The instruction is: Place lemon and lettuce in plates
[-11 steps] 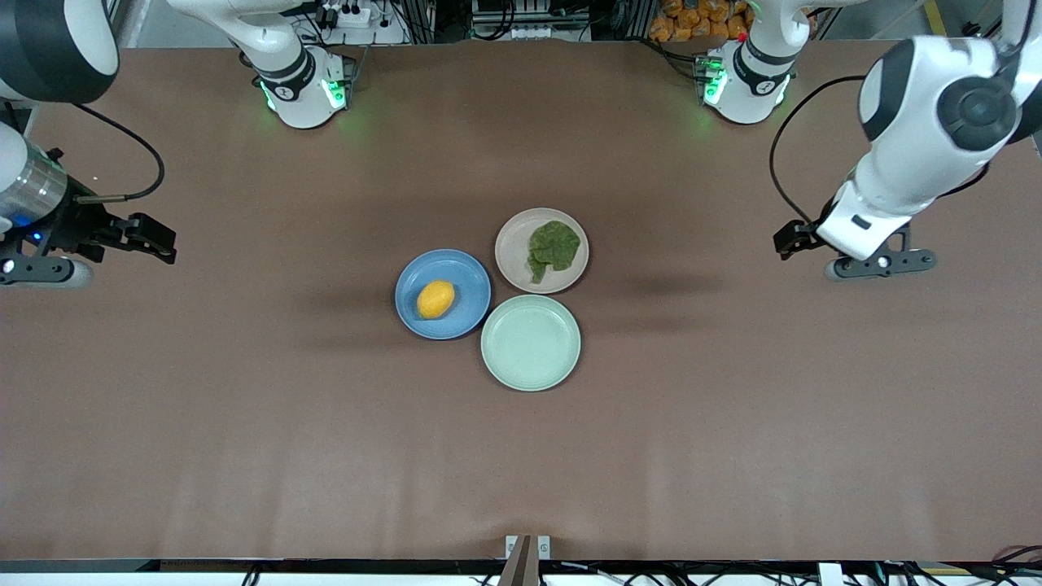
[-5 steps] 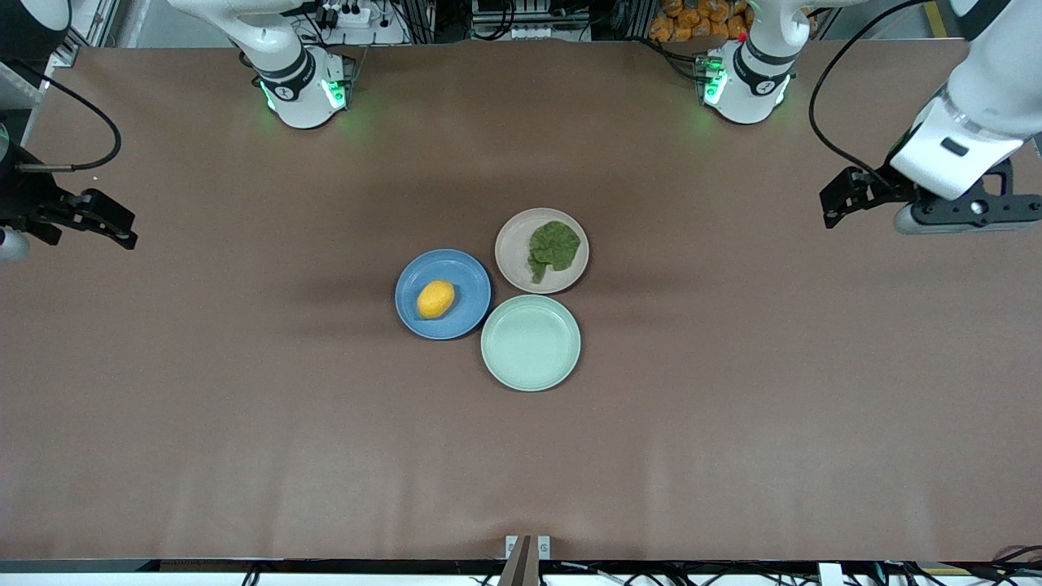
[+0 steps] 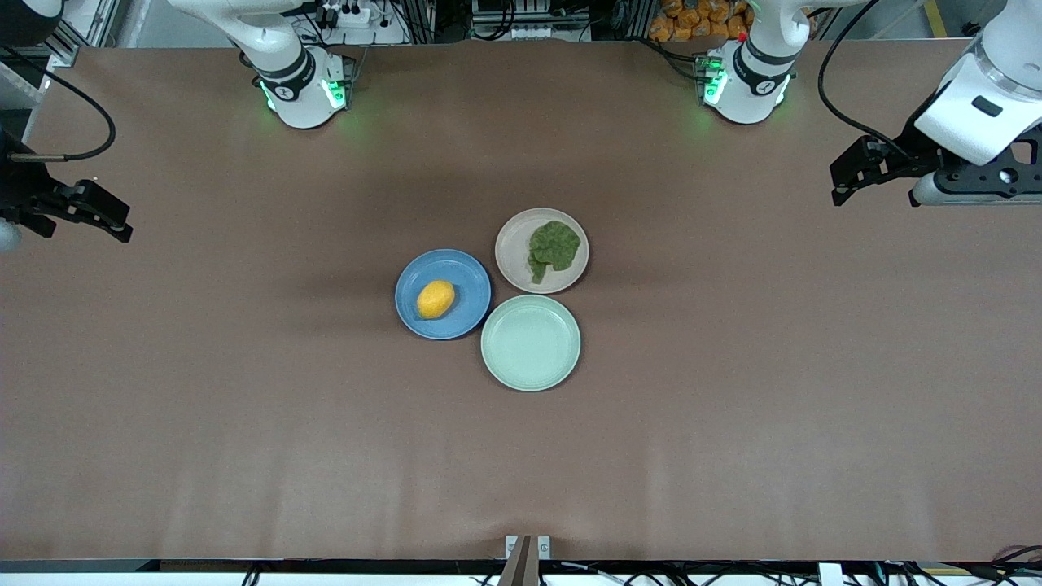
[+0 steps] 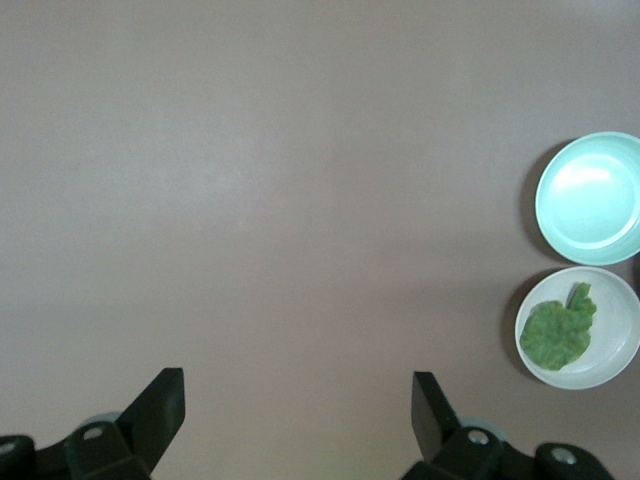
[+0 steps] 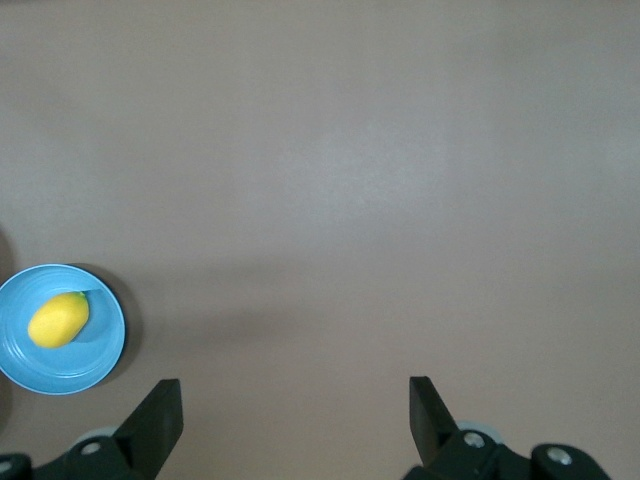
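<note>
The lemon (image 3: 435,299) lies in the blue plate (image 3: 462,270) at the table's middle; both show in the right wrist view, lemon (image 5: 58,319) and plate (image 5: 100,350). The lettuce (image 3: 553,247) lies in the beige-pink plate (image 3: 513,252); both show in the left wrist view, lettuce (image 4: 560,328) and plate (image 4: 610,365). My left gripper (image 3: 847,173) is open and empty, high over the left arm's end of the table (image 4: 297,400). My right gripper (image 3: 114,218) is open and empty over the right arm's end (image 5: 295,400).
An empty pale mint-green plate (image 3: 530,342) touches both other plates, nearer the front camera; it shows in the left wrist view (image 4: 590,198). The brown table (image 3: 733,407) spreads wide around the plates. The arm bases (image 3: 301,85) stand along its edge farthest from the camera.
Both arms have drawn back and up toward their own ends of the table. The lemon, lettuce and plates have not moved.
</note>
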Robot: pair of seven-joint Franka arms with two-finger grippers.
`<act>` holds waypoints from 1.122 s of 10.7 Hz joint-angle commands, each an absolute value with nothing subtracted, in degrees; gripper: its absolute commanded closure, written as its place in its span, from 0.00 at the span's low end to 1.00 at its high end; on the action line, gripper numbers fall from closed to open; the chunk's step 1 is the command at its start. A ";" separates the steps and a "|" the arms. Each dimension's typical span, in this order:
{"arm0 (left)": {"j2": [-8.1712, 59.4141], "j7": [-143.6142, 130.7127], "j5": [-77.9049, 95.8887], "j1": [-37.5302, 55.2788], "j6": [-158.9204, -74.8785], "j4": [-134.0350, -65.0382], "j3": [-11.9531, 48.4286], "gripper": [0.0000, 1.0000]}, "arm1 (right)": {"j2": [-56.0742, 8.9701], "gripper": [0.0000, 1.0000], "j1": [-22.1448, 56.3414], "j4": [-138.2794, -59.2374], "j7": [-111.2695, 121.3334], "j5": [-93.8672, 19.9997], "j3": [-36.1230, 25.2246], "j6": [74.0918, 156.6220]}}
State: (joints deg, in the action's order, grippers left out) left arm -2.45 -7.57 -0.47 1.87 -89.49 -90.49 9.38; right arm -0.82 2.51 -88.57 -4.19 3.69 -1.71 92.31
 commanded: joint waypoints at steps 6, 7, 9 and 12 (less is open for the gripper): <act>-1.76 -1.49 0.79 1.32 -83.93 -86.66 8.88 0.00 | 0.09 0.00 0.97 -87.72 -3.60 3.60 -1.14 92.29; -1.76 -1.32 0.53 1.32 -83.94 -86.66 8.88 0.00 | -0.43 0.00 1.05 -86.67 -3.69 3.60 -1.23 92.29; -1.76 -1.23 0.61 1.14 -84.02 -86.66 8.97 0.00 | -0.79 0.00 1.23 -86.40 -3.69 3.43 -1.23 92.37; -1.76 -1.32 0.79 1.14 -84.02 -86.66 8.88 0.00 | -1.23 0.00 1.14 -86.40 -3.69 3.51 -1.23 93.07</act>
State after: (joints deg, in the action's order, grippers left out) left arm -2.40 -3.16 -0.47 1.43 -85.37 -88.28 9.07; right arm -0.48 1.99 -87.53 -4.18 3.64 -1.78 92.88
